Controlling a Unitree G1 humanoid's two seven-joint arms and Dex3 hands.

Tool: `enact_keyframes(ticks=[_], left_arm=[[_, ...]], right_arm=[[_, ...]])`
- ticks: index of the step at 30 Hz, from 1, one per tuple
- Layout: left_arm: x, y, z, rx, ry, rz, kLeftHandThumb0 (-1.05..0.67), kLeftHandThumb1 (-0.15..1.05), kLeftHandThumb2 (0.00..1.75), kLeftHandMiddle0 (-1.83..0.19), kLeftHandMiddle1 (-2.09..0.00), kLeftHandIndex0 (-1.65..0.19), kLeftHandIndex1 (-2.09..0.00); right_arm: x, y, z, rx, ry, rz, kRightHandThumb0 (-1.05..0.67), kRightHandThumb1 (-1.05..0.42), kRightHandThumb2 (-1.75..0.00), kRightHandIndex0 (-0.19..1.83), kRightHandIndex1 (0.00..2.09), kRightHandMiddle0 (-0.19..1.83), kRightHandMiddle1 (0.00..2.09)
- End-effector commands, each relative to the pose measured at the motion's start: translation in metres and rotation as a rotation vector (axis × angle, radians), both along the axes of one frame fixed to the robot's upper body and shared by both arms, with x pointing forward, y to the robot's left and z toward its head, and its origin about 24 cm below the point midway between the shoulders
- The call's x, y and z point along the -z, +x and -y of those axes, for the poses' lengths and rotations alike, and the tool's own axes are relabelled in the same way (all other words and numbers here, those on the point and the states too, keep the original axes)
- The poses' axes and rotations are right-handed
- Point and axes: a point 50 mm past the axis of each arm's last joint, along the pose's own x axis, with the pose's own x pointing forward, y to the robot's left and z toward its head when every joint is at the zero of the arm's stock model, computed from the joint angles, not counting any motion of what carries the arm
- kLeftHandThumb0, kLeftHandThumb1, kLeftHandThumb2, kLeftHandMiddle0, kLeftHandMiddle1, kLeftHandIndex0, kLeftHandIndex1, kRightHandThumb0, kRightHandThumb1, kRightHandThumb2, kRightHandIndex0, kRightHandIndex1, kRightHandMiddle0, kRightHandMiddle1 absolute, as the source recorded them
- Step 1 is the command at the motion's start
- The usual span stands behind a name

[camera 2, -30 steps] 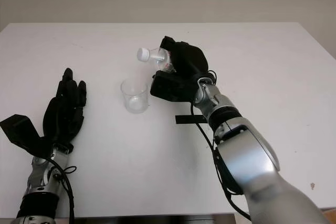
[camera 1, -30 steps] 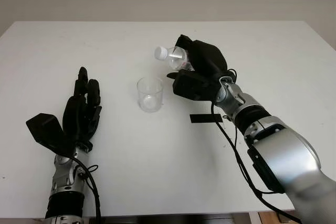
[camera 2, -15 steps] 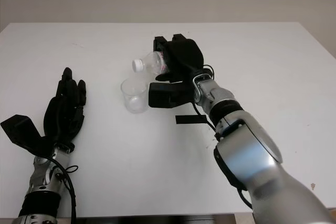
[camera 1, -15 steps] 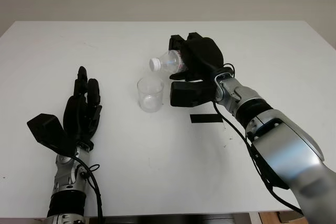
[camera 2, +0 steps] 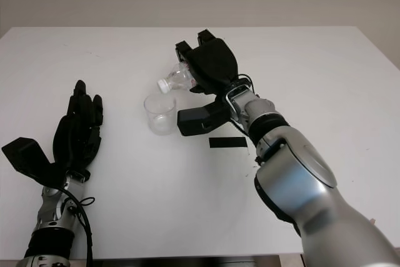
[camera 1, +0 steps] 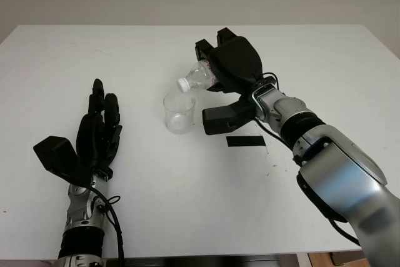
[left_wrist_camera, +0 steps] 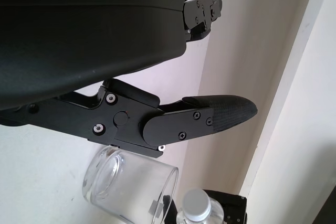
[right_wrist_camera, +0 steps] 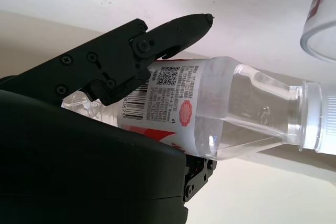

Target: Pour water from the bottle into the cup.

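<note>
My right hand (camera 1: 231,67) has its fingers (right_wrist_camera: 142,51) clamped round the bottle (camera 1: 199,77), its long axis tilted cap-down toward the cup (camera 1: 179,112), white cap (camera 1: 182,84) just above the rim. My right wrist view shows the barcode label and water lying along the neck. My left hand (camera 1: 94,136) is open, well apart over the white surface (camera 1: 187,204).

I see a white worktop (camera 1: 312,54) carrying a clear cup (camera 1: 179,112), upright near the middle, and a strip of black tape (camera 1: 245,141) lying flat just to the cup's right.
</note>
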Motion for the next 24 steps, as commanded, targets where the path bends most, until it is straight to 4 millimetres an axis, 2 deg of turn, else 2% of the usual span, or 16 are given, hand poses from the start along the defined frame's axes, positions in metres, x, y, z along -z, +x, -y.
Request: enact_keyframes(ticks=[1,6,18,24], left_arm=[[0.025,-0.012,0.004,-0.002,-0.040,-0.094,-0.69,1.05,0.53,0.15,-0.05,0.18,-0.05],[0.025,-0.012,0.005,-0.003,-0.042,-0.095,-0.69,1.05,0.53,0.15,-0.05,0.18,-0.05],[0.026,-0.012,0.004,-0.006,-0.046,-0.100,-0.68,1.05,0.54,0.16,-0.05,0.18,-0.05],[0.026,-0.011,0.004,-0.010,-0.052,-0.095,-0.67,1.05,0.54,0.15,-0.06,0.17,-0.06]], right_arm=[[-0.017,0.003,0.001,-0.003,-0.011,0.061,-0.41,-1.05,-0.20,1.17,2.09,0.53,2.09],[-0.018,0.002,-0.001,-0.029,-0.041,0.101,-0.41,-1.05,-0.22,1.14,2.09,0.53,2.09],[-0.019,-0.002,-0.010,-0.084,-0.043,0.155,-0.43,-1.05,-0.10,1.19,2.09,0.48,2.09],[-0.019,-0.002,-0.011,-0.098,-0.054,0.171,-0.44,-1.05,-0.16,1.22,2.09,0.54,2.09]])
